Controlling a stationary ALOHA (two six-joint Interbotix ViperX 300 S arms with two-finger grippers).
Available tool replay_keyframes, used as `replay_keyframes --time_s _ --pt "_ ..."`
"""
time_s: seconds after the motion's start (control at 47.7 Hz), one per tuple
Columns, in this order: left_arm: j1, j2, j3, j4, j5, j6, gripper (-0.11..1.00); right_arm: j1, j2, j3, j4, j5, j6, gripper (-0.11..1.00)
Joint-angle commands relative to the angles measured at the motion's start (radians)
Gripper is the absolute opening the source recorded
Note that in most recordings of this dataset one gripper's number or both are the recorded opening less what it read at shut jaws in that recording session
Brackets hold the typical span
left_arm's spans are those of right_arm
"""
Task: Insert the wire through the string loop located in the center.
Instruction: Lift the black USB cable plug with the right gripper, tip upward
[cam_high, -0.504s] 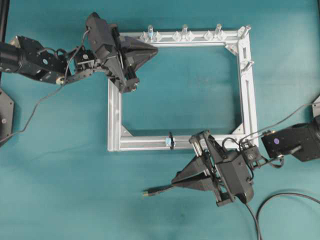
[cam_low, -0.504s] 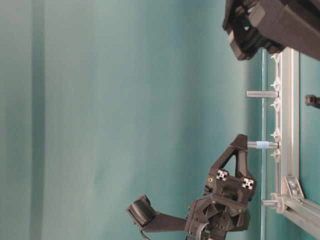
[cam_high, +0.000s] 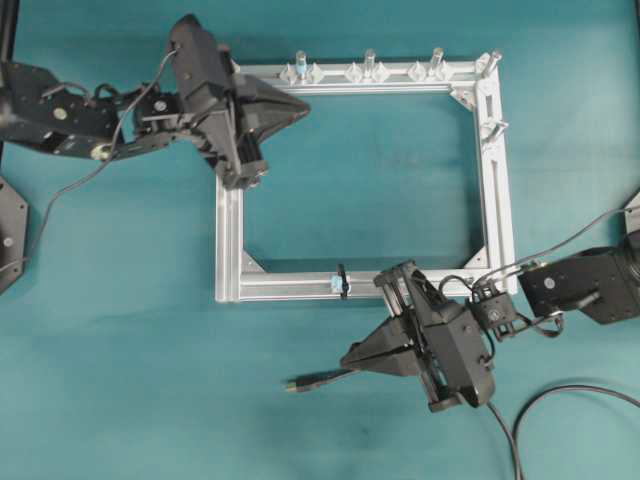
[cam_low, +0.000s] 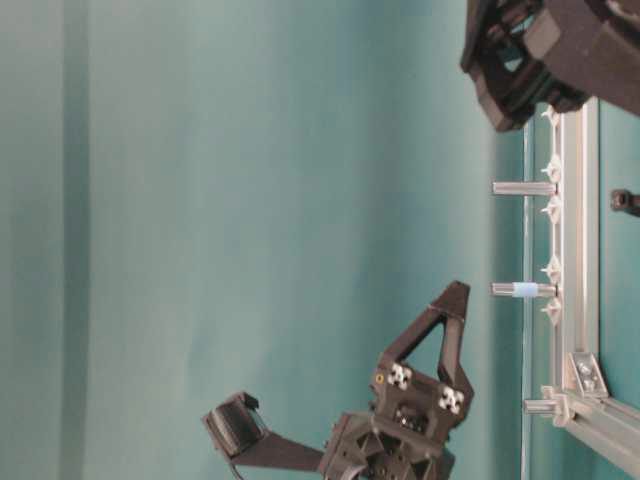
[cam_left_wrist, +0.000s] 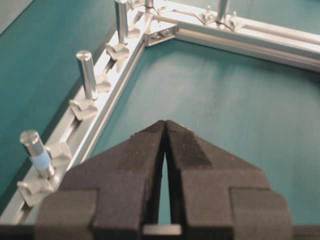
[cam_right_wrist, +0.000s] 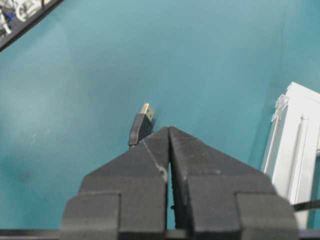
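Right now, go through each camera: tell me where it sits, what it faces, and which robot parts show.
Overhead: above the table, looking down on the aluminium frame, the string loop, the wire and both arms.
Table-level: low at the table edge, image turned sideways, showing frame posts and both grippers.
Left wrist: behind the shut left gripper, facing the frame's corner.
Right wrist: behind the shut right gripper, facing the wire's plug.
Shared: the blue-banded post appears in the left wrist and table-level views.
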Motion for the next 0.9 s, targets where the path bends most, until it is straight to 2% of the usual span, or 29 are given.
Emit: replay_keyframes --time_s 0.0,0.357,0.441,0.567,0.881 --pt "-0.014 -0.029 0.006 0.003 0.0 -0.003 0.0 0.003 -0.012 -0.026 0.0 0.006 0.002 0.0" --pt "-0.041 -0.029 0.012 0.003 0.003 -0.002 0.0 0.005 -0.012 -0.04 0.002 0.044 0.028 0.01" --pt "-0.043 -0.029 0.014 0.003 0.003 -0.002 0.0 0.003 -0.014 -0.04 0.0 0.048 0.049 0.12" --pt "-0.043 -0.031 0.015 0.003 0.003 -0.003 0.0 0.005 -0.014 -0.04 0.002 0.048 0.08 0.45" --pt "-0.043 -0.029 0.015 0.003 0.005 -0.003 0.0 0.008 0.018 -0.046 0.002 0.043 0.101 0.46"
